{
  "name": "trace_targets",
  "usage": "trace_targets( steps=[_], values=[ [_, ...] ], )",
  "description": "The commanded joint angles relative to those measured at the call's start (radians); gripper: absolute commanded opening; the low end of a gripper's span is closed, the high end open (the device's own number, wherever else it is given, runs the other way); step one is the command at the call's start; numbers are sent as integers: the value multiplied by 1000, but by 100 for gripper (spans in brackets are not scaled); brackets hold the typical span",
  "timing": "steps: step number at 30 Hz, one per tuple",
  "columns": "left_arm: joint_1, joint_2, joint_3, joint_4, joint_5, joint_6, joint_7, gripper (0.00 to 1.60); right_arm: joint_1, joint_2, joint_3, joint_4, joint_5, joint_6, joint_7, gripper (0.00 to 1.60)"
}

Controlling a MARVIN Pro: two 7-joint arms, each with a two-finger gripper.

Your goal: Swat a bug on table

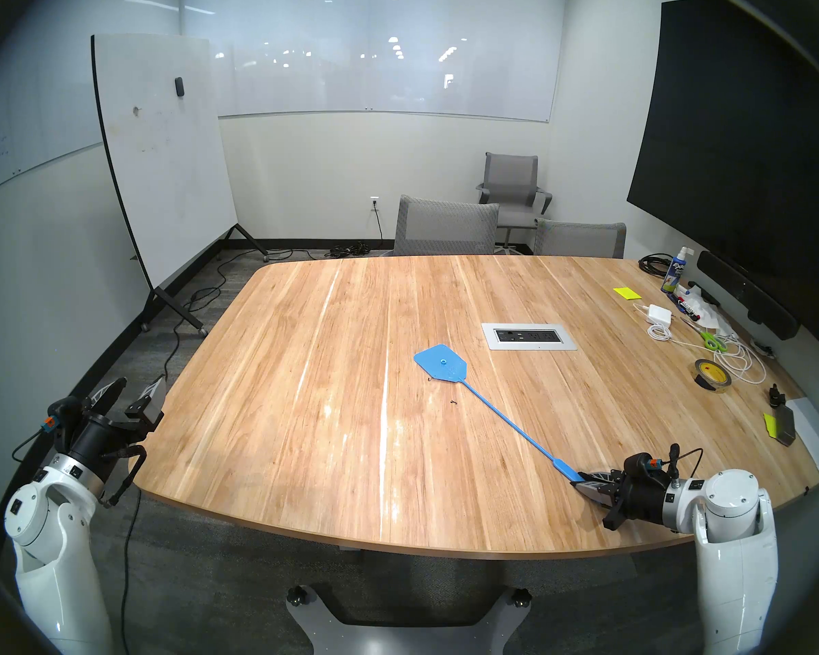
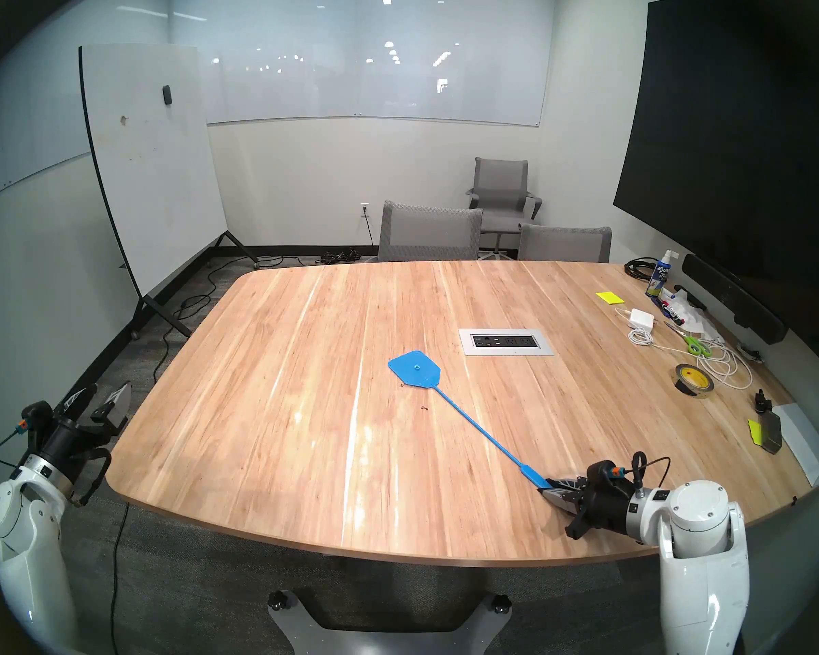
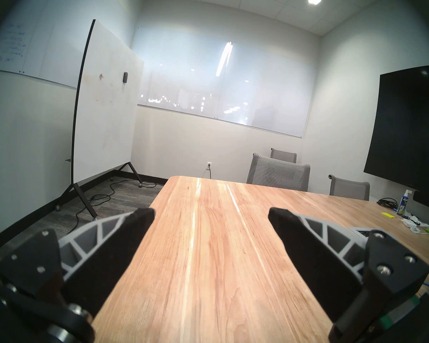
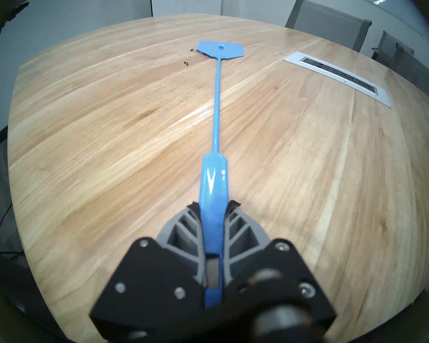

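My right gripper (image 4: pixel 214 206) is clamped on the flat grip end of the long blue plastic fly swatter (image 4: pixel 217 107); both grey ribbed fingers (image 4: pixel 183 226) press against the handle's sides near the front right edge of the light-brown wood-plank table (image 1: pixel 303 451). The swatter's thin shaft runs diagonally across the planks, and its flat head lies on the tabletop near the middle, just short of the silver rectangular power-outlet panel (image 1: pixel 529 336). The bug (image 4: pixel 185 62), a tiny black legged speck, sits on the bare wood just beside the shaft, a little short of the head; a second dark crumb (image 4: pixel 191 49) lies at the head's edge. My left gripper (image 3: pixel 211 213) hangs wide open and empty beside the table's left edge, pointing level across it.
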Motion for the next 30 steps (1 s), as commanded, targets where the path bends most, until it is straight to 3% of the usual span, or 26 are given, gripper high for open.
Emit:
trace_targets(
  steps=[1,30],
  values=[
    [1,0,-4,-17,-2,1,0,160,-54,-23,31,-35,3,-10,-11,0],
    [-3,-5,-7,-17,4,4,-6,160,-195,-98,142,-127,23,-55,-32,0]
  ],
)
